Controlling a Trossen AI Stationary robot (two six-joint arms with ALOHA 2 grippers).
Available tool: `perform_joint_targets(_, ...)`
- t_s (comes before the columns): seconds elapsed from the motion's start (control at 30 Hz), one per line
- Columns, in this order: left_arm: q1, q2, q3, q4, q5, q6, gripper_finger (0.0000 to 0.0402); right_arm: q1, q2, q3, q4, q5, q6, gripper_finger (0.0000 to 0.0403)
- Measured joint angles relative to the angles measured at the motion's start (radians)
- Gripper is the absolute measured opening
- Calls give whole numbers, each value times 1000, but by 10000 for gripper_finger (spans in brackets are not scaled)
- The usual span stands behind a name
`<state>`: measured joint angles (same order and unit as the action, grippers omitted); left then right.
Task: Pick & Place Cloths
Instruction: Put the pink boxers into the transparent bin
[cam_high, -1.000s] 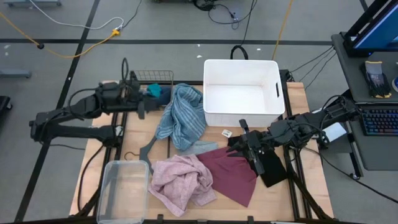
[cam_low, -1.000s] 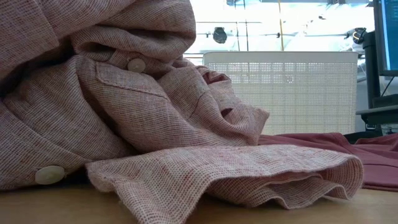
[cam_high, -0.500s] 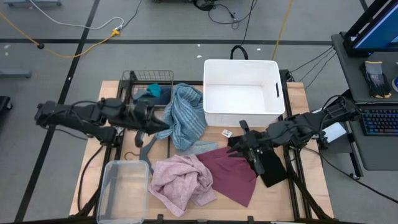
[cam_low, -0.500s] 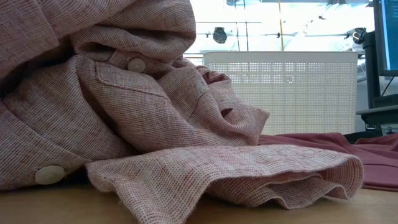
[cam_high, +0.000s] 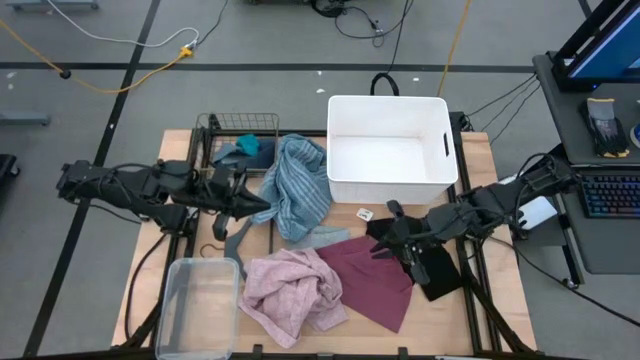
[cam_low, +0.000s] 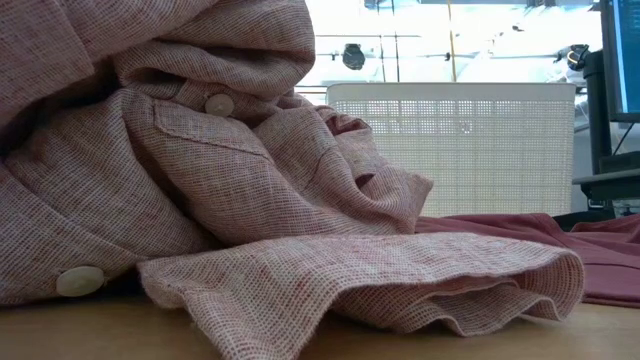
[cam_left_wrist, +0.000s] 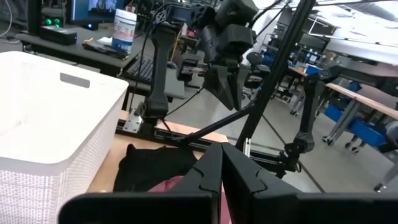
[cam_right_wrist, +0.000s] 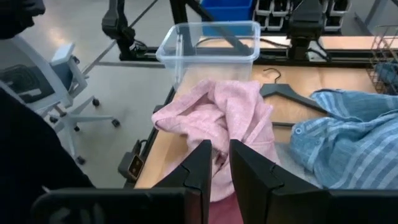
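- Since 1.0 s ago the left gripper (cam_high: 262, 204) has been swung from the wire basket (cam_high: 240, 124) at the table's far edge to the left edge of the blue-striped towel (cam_high: 296, 186); the right gripper (cam_high: 380, 246) has barely been shifted.
- Left gripper: fingers (cam_left_wrist: 211, 167) are seen pressed together, nothing held.
- Right gripper: held over the maroon cloth (cam_high: 372, 275), beside the black shorts (cam_high: 436, 268); fingers (cam_right_wrist: 200, 163) are seen nearly together with only a narrow gap, nothing clamped.
- Crumpled pink woven cloth (cam_high: 290, 286) is found at the table's near edge, touching the maroon cloth and just beside the clear plastic tub (cam_high: 198, 305).
- Teal piece (cam_high: 245, 147) is lying in the wire basket.
- White perforated plastic bin (cam_high: 390, 145) is standing at the far side; the grey plastic hanger (cam_high: 236, 238) lies between towel and tub.
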<state>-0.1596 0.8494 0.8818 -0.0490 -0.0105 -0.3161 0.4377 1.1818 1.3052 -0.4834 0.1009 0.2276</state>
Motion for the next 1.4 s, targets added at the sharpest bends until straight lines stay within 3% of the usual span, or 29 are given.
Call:
perform_joint_targets(0.3, 0, 0, 0, 0, 0, 0, 9, 97, 127, 0, -128, -2, -2, 47)
perform_joint_targets(0.53, 0, 0, 0, 0, 0, -2, 7, 160, 222, 0, -303, -108, 57, 47)
perform_joint_targets(0.87, 1, 0, 0, 0, 9, -27, 18, 284, 353, 0, -353, -132, 14, 47)
perform_joint_targets(1.07, 1, 0, 0, 0, 10, -29, 4, 344, 438, 0, -359, -129, -29, 49)
perform_joint_targets(1.23, 1, 0, 0, 0, 10, -25, 11, 379, 500, 0, -367, -130, -99, 72)
perform_joint_targets(1.4, 1, 0, 0, -1, 10, 9, 25, 397, 514, -15, -382, -132, -130, 121)
